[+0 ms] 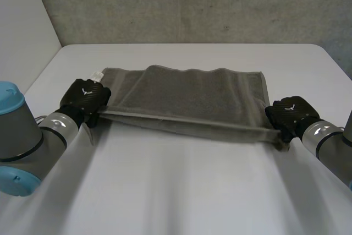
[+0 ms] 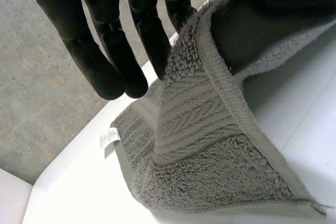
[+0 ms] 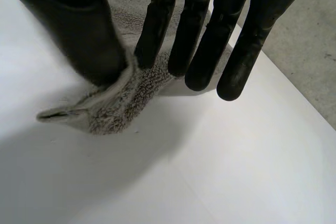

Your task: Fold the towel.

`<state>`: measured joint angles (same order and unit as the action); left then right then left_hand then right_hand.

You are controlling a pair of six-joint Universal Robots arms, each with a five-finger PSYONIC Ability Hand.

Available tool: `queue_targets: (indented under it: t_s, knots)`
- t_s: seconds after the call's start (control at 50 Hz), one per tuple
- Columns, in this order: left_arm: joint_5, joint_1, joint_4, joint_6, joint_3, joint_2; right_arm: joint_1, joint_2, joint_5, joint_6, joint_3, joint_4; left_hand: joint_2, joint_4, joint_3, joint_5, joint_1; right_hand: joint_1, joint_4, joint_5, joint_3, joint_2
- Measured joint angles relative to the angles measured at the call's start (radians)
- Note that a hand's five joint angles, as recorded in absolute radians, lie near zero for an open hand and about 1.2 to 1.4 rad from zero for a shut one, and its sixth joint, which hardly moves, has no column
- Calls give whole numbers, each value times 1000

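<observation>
A grey towel (image 1: 187, 97) lies across the middle of the white table (image 1: 181, 191), its near half doubled over toward the far edge. My left hand (image 1: 85, 98) is at the towel's left end. In the left wrist view this hand (image 2: 105, 51) pinches the raised towel edge (image 2: 210, 150) between a finger and the thumb. My right hand (image 1: 290, 113) is at the right front corner. There the towel corner (image 3: 115, 103) is held up off the table, caught loosely between the thumb and the nearest of the straight fingers (image 3: 210, 35).
A small white label (image 1: 98, 74) sticks out at the towel's far left corner, also visible as the label (image 2: 109, 138) beyond my left fingertips. A grey concrete wall stands behind the table's far edge. Bare tabletop stretches in front of the towel.
</observation>
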<state>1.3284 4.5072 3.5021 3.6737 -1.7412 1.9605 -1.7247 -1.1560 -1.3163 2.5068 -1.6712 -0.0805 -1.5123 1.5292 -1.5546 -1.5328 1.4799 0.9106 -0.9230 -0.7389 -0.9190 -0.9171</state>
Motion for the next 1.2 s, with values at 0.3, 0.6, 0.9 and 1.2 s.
queue_targets:
  t_s: [0.3, 0.6, 0.9, 1.2]
  knots:
    - [0, 9, -1, 0, -1, -2, 18, 2, 10, 0, 10, 37, 0, 0, 0, 0, 0, 432, -427, -438, -429, -425]
    - [11, 7, -3, 13, -5, 12, 28, -51, 19, 11, -8, 4, 598, -615, 642, 624, -566, 432, -427, -438, -429, -425]
    - [70, 21, -7, 31, -19, 18, 46, -66, 15, 10, -11, -10, 682, -686, 728, 717, -646, 432, -427, -438, -431, -425]
    - [119, 48, -9, 153, -56, 20, 64, -73, 9, 9, -11, -22, 277, -262, 311, 303, -236, 432, -427, -438, -431, -425]
